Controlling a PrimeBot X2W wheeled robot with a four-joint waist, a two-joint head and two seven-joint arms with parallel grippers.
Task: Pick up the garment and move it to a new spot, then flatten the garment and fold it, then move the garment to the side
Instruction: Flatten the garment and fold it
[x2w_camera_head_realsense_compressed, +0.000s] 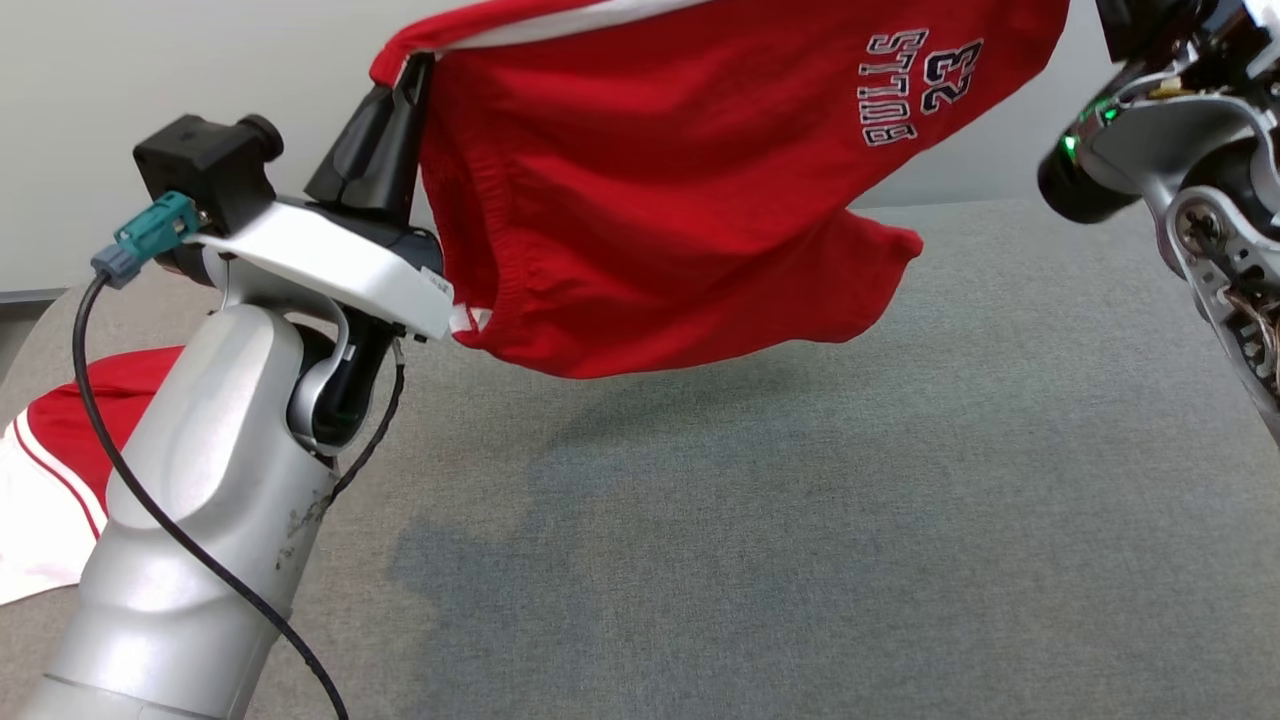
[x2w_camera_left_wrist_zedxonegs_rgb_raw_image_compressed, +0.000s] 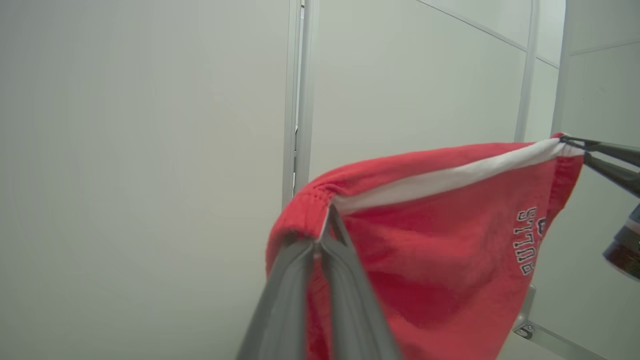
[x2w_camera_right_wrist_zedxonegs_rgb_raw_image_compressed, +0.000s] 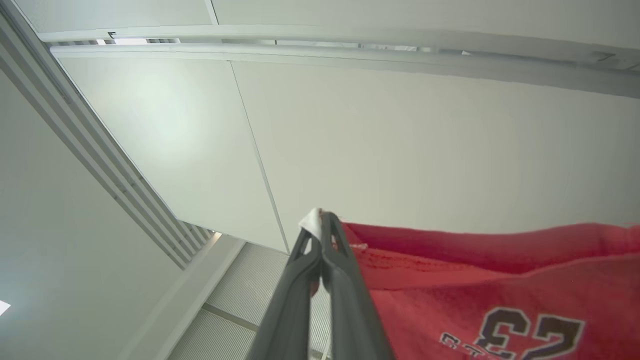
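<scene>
Head view: a soft red garment (x2w_camera_head_realsense_compressed: 650, 200) with a white band and "BULLS 23" print hangs stretched above the grey, felt-like desk (x2w_camera_head_realsense_compressed: 800, 520), one corner pinched in the closed left hand (x2w_camera_head_realsense_compressed: 415, 80), the other in the closed right hand (x2w_camera_right_wrist_zedxonegs_rgb_raw_image_compressed: 321, 232). A red-and-white cloth (x2w_camera_head_realsense_compressed: 50, 480) lies crumpled at near left.

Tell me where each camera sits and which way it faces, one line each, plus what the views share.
Head view: on the head, facing forward and down at the grey surface; left forearm and right wrist show, red garment hung between.
Left wrist view: along its own shut jaws, up at pale wall panels; right jaws pinch the far corner.
Right wrist view: along its own shut jaws, up at the panels.
Shared: all show the garment.
</scene>
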